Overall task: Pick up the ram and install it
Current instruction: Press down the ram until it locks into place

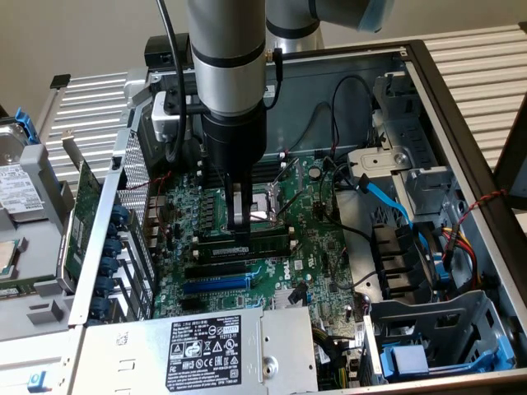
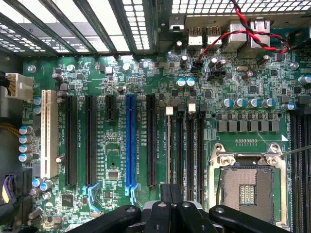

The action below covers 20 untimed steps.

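The hand [image 1: 240, 234] is low over the board [image 1: 321, 247], right above the ram [image 1: 251, 244]. The ram lies along a slot beside the empty chip socket [image 1: 262, 207]. I cannot tell if the hand grips it. This looks like the install step. The ram likely needs an even push down.

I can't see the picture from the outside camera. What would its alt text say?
A robot arm reaches down into an open computer case, its gripper low over the green motherboard at a ram stick lying along the memory slots. A power supply sits in front.
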### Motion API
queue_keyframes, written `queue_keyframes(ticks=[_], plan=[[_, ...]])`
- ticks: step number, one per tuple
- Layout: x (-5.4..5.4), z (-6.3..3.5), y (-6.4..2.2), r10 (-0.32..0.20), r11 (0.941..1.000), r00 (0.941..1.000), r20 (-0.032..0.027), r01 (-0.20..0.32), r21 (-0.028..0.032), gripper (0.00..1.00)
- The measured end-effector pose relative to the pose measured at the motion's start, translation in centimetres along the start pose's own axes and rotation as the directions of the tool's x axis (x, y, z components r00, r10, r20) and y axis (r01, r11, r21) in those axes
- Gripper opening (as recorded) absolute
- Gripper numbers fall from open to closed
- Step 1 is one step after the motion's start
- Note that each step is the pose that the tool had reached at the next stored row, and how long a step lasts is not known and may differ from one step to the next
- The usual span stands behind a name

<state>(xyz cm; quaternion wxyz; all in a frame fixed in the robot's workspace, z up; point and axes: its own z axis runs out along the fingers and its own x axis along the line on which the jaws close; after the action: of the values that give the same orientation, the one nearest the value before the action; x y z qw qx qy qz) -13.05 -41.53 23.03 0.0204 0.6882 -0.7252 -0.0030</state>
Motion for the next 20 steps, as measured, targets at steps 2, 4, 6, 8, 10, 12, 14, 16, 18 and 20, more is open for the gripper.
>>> queue_keyframes(ticks=[2, 4, 6, 8, 10, 12, 14, 16, 18, 20], plan=[[0.01, -0.01, 0.0, 0.0, 1.0, 1.0, 0.0004, 0.0, -0.0001, 0.1], [0.0, -0.01, 0.0, 0.0, 1.0, 1.0, 0.0008, 0.0, -0.0001, 0.1], [0.01, 0.0, 0.0, 0.0, 1.0, 1.0, 0.0012, 0.0, -0.0002, 0.1], [0.01, 0.01, 0.0, 0.0, 1.0, 1.0, 0.0016, 0.0, -0.0002, 0.1], [0.01, 0.06, 0.0, 0.0, 1.0, 1.0, 0.0015, 0.0, -0.0004, 0.1], [0.01, 0.12, 0.0, 0.0, 1.0, 1.0, 0.0014, 0.0, -0.0005, 0.1], [0.0, 0.15, 0.0, 0.0, 1.0, 1.0, 0.0021, 0.0, -0.0005, 0.1], [0.0, 0.17, -0.01, 0.0, 1.0, 1.0, 0.0034, 0.0, -0.0003, 0.1], [0.0, 0.17, -0.01, 0.0, 1.0, 1.0, 0.0042, 0.0, -0.0004, 0.1], [0.01, 0.19, -0.01, 0.0, 1.0, 1.0, 0.0046, 0.0, -0.0003, 0.1]])
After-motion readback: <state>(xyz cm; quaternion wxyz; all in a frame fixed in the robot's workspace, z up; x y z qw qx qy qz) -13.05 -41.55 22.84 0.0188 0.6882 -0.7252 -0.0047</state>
